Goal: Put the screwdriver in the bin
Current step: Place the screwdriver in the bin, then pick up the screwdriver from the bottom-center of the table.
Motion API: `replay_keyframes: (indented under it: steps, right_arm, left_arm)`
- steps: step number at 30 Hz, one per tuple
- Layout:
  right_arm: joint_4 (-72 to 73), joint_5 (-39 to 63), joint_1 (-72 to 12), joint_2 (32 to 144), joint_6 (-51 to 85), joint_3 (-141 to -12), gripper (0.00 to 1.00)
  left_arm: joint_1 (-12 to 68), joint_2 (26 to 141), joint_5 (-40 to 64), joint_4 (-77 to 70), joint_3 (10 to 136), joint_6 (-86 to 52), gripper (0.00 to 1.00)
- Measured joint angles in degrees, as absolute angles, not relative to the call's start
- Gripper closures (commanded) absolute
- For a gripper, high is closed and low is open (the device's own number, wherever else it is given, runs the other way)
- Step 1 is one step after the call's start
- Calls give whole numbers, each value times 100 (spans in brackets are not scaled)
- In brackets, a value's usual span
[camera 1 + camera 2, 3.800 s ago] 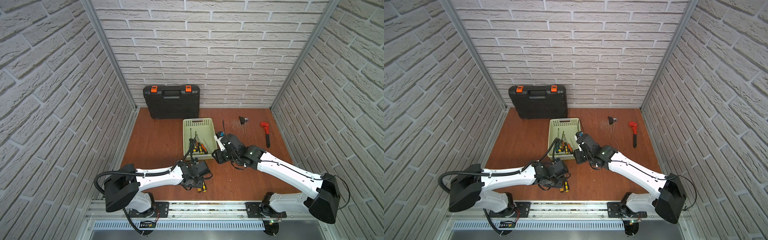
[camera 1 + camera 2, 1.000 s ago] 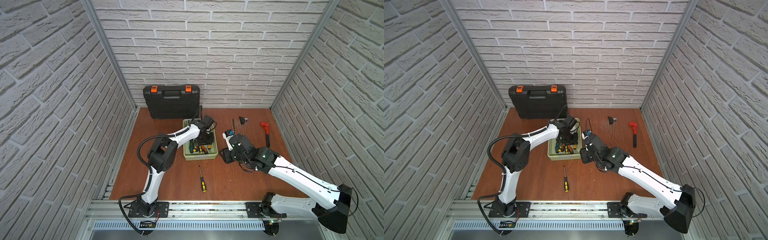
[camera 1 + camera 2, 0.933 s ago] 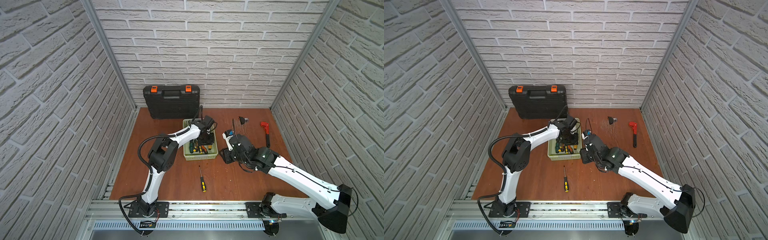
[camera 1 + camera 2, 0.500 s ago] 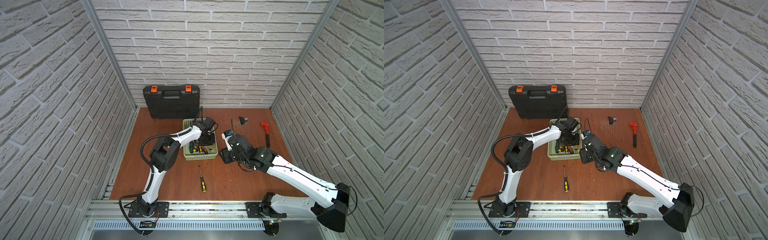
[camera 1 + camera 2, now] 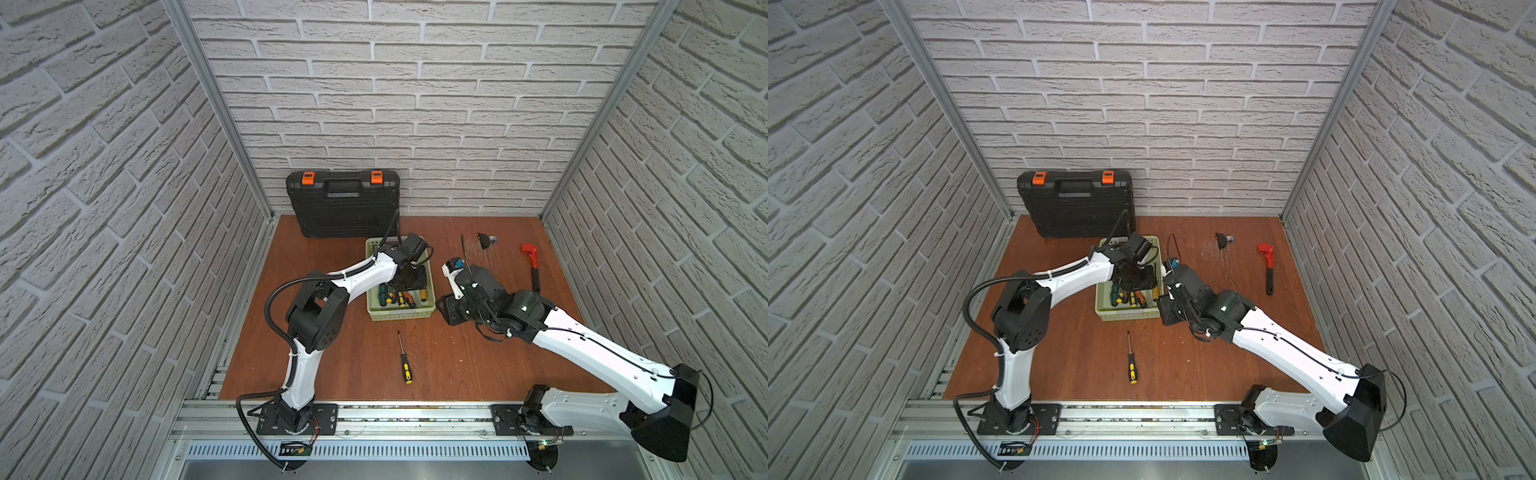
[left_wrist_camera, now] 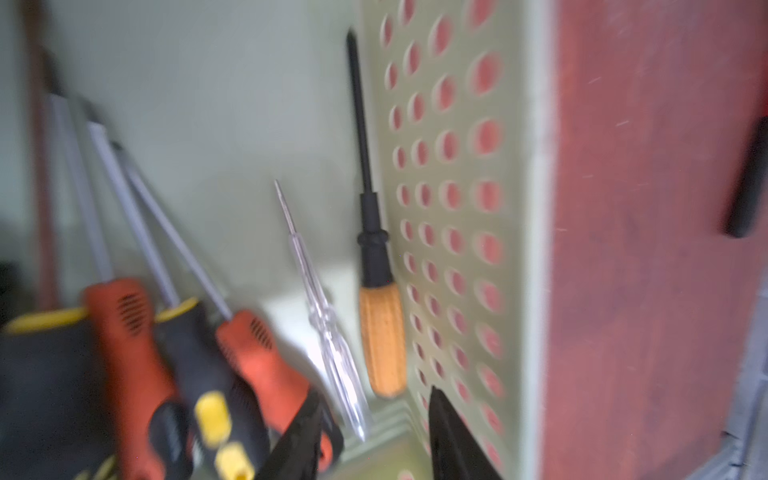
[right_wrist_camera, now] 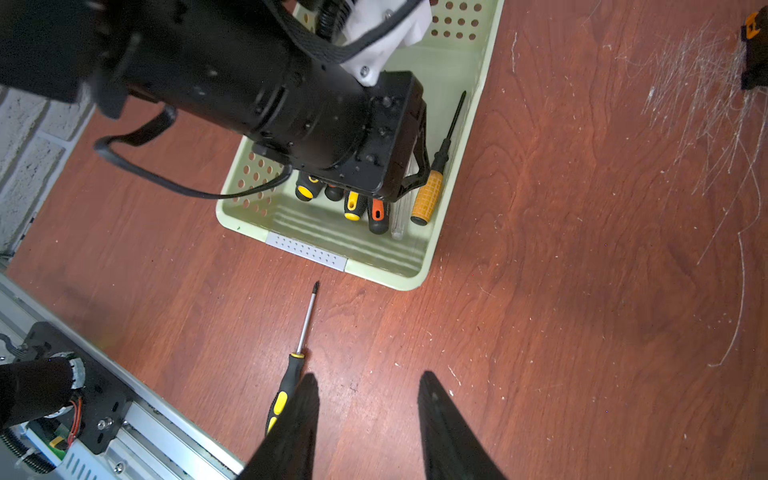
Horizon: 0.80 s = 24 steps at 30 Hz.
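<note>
The pale green bin (image 5: 401, 318) (image 5: 1127, 318) stands mid-table and holds several screwdrivers. My left gripper (image 5: 409, 278) (image 6: 375, 390) reaches down into it, open. A clear-handled screwdriver (image 6: 332, 345) lies loose on the bin floor just ahead of the fingers. Beside it, an orange-handled one (image 6: 381, 340) rests along the perforated wall (image 6: 453, 166). One black-and-yellow screwdriver (image 5: 404, 361) (image 5: 1131, 363) (image 7: 291, 374) lies on the table in front of the bin. My right gripper (image 5: 451, 309) (image 7: 368, 375) hovers open and empty to the right of the bin.
A black toolcase (image 5: 343, 203) with orange latches leans on the back wall behind the bin. A red pipe wrench (image 5: 532, 266) and a small black part (image 5: 484, 240) lie at the back right. The metal base rail (image 5: 415, 411) runs along the table's front edge.
The left arm came from the table front to the bin, and its jaws have just parted inside it. The right arm has barely shifted.
</note>
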<state>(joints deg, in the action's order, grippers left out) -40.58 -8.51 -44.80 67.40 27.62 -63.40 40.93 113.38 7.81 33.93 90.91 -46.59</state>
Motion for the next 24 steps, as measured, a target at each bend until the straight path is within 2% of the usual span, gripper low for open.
replay_keyframes:
  steps: [7, 10, 17, 24]
  right_arm:
    - [-4080, -902, -4506, 6807, 2810, -6399, 57]
    - [-4147, -926, -4600, 6997, 2880, -6364, 52]
    - [-4093, -939, -5470, 7467, 3365, -6077, 48]
    - [-3861, -672, -6281, 8580, 4051, -5946, 43]
  left_arm:
    - [3968, 9797, 805, 3341, 8525, -4471, 54]
    - [3938, 9255, 687, 3413, 7942, -4383, 53]
    - [3927, 7642, 161, 3645, 6230, -4403, 49]
    - [3927, 6584, -434, 3704, 5474, -4639, 47]
